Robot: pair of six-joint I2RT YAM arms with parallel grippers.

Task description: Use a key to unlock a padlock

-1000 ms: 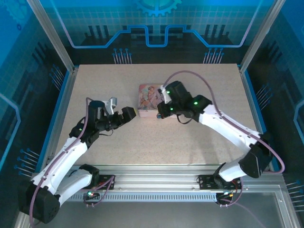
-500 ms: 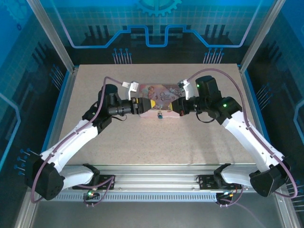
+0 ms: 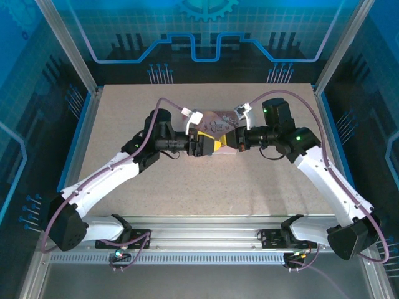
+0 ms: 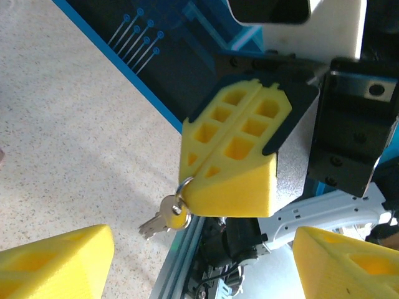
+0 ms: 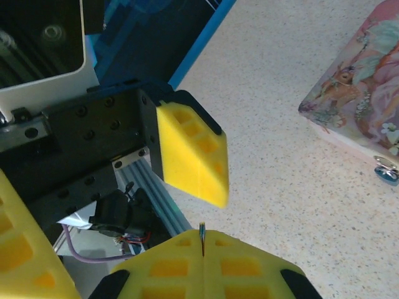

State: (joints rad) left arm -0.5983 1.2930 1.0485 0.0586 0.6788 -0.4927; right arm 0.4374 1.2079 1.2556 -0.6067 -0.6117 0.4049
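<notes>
**Observer:** Log check. Right jaws?

**Me:** Pressed fully together, right pads (image 5: 206, 268) flush along one seam. They pinched the ring (image 4: 184, 185) of the key (image 4: 162, 219). The key itself, small and silvery, hung loose below the pad tips, off the worktop (image 4: 62, 112). In my right wrist view, a thin dark sliver of metal stood in that seam.

**Observer:** Left jaws?

**Me:** Spread wide, holding nothing. The left pads (image 4: 59, 261) sat at the two lower corners of my left wrist view. The shut right jaws and the dangling key faced them, up between the two pads.

**Observer:** From overhead?

**Me:** Both arms reached inward and the two sets of jaws met tip to tip over the middle of the worktop. Whether they touched, I couldn't tell.

**Observer:** Padlock?

**Me:** The padlock (image 5: 385, 169) was a small glinting nub against the near side of the pink box (image 5: 361, 93), at the right edge of my right wrist view. Whether it rested on the worktop or hung just clear of it, I couldn't tell. It was apart from the key and from both sets of jaws.

**Observer:** The box?

**Me:** Flat on the worktop, printed lid up. Overhead, it lay just beyond the spot where the jaws met, and they partly covered it.
</notes>
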